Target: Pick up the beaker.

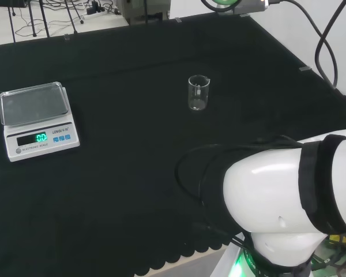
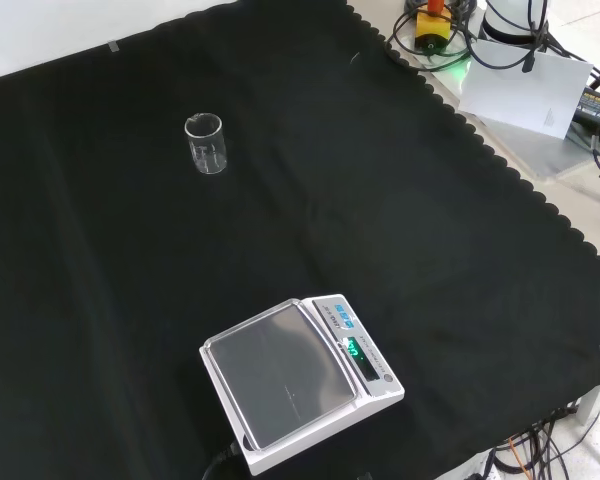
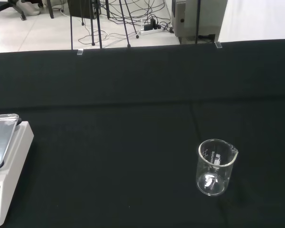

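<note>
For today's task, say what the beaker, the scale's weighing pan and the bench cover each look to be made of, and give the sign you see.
Beaker: clear glass, possibly plastic; the cloth shows through it and its rim glints.
Scale's weighing pan: likely brushed metal, grey with a dull sheen, on a white plastic-looking body.
Bench cover: black matte cloth, with faint creases and a scalloped edge.
</note>
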`<state>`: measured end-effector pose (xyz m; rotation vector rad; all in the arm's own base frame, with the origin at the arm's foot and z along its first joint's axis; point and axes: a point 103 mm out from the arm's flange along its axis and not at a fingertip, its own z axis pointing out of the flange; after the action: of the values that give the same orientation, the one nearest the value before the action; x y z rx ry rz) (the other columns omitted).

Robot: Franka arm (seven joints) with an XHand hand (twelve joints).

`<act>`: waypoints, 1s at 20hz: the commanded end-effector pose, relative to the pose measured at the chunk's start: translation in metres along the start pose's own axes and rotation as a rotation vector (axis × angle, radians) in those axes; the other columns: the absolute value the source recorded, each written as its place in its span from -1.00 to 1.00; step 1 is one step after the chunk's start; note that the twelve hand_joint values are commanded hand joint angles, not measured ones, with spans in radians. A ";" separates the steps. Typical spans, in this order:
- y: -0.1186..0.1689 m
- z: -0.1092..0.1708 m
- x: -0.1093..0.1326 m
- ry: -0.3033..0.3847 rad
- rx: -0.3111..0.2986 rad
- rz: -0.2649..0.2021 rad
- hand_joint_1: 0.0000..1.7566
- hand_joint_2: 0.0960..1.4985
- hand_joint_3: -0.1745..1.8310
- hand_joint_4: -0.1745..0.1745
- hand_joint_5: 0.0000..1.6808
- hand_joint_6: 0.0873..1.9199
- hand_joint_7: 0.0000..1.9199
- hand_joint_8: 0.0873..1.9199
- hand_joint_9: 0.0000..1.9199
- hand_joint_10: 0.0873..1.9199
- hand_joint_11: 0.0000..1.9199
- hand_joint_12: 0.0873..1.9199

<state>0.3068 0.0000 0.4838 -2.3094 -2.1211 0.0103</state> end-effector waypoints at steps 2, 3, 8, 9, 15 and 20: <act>0.001 0.002 0.005 -0.029 -0.007 -0.008 -0.34 -0.11 -0.66 0.23 -1.00 -1.00 -0.95 -0.89 -1.00 -0.26 -1.00 -0.18; 0.003 0.004 0.011 -0.043 -0.003 -0.008 -0.34 -0.10 -0.66 0.21 -1.00 -1.00 -0.95 -0.88 -1.00 -0.27 -1.00 -0.22; 0.011 0.023 0.040 -0.021 -0.025 0.002 -0.34 -0.09 -0.67 0.20 -1.00 -1.00 -0.95 -0.86 -1.00 -0.27 -1.00 -0.27; 0.018 0.029 0.042 -0.019 -0.021 0.007 -0.34 -0.08 -0.67 0.20 -1.00 -1.00 -0.96 -0.85 -1.00 -0.27 -1.00 -0.25; 0.079 0.079 0.015 0.035 0.030 0.028 -0.31 -0.06 -0.71 0.25 -1.00 -1.00 -1.00 -0.74 -1.00 -0.25 -1.00 -0.15; 0.118 0.115 -0.013 0.062 0.070 0.042 -0.30 -0.06 -0.72 0.30 -1.00 -1.00 -1.00 -0.86 -1.00 -0.28 -1.00 -0.14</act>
<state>0.3501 0.0184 0.4397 -2.3147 -2.1128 0.0033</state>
